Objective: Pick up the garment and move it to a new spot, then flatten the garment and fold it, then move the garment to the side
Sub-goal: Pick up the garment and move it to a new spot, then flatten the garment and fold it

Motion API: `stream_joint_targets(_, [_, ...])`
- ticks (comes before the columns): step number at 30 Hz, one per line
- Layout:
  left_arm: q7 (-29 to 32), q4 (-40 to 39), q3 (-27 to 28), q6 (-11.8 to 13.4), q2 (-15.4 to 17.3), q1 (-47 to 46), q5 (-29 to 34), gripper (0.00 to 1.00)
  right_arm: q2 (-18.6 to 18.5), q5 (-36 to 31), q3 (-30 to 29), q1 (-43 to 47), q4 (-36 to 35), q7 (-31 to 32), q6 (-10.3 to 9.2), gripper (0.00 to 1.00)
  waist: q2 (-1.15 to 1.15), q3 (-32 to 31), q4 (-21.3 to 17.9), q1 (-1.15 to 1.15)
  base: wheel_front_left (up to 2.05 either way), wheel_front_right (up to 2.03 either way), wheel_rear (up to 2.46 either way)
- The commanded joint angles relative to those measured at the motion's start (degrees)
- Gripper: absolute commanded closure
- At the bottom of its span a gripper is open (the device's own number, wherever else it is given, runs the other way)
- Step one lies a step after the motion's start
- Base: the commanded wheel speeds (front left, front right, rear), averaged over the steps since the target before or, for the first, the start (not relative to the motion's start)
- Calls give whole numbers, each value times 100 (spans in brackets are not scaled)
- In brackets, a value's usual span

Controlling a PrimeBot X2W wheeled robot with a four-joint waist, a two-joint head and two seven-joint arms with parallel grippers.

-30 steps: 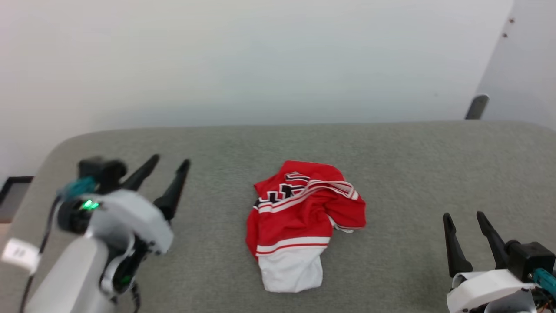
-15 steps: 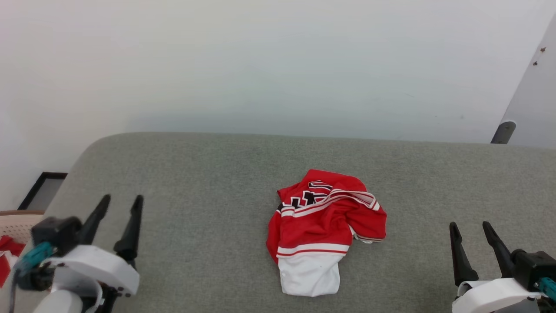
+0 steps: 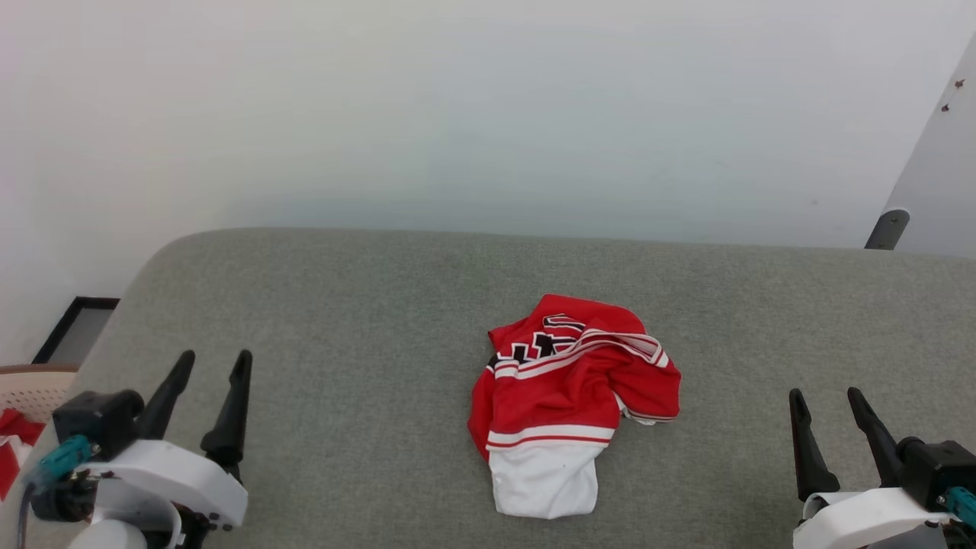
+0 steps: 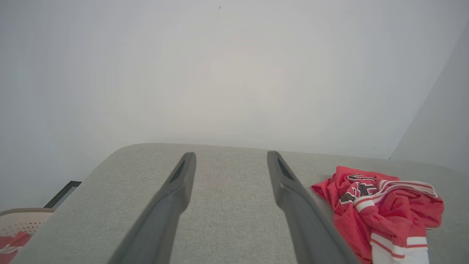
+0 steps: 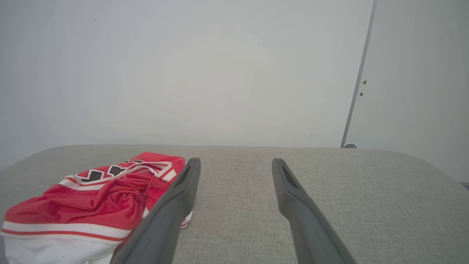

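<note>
Left gripper (image 3: 216, 357): over the near left corner of the bench (image 3: 343, 305), fingers pointing to the far edge, well spread, gripping nothing. Right gripper (image 3: 826, 393): close to the near right corner, fingers spread about as wide, also gripping nothing. Between the two, well apart from both: the garment (image 3: 564, 381), lying crumpled around the middle of the bench, a little closer to the near edge. Red on top, with a white-and-red striped band across it and some black, white-edged letters toward the far side; a white part at the near end. Beyond the left edge, lower than the bench: a pale perforated basket (image 3: 30, 393) with some red cloth (image 3: 14, 428) inside. Behind the far edge: a plain white wall (image 3: 488, 114).
</note>
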Motion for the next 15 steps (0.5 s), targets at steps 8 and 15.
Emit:
stream_joint_targets(8, [756, -461, -291, -221, 43, -79, -308, 0, -10, -21, 22, -44, -56, 7, 3, 0, 0, 162, -128, 0, 0, 0, 0])
stream_joint_targets(15, [2197, -912, -750, -378, 123, -272, -812, 0, -22, -11, 32, -242, -91, -28, 3, 0, 0, 460, -388, 0, 0, 0, 0])
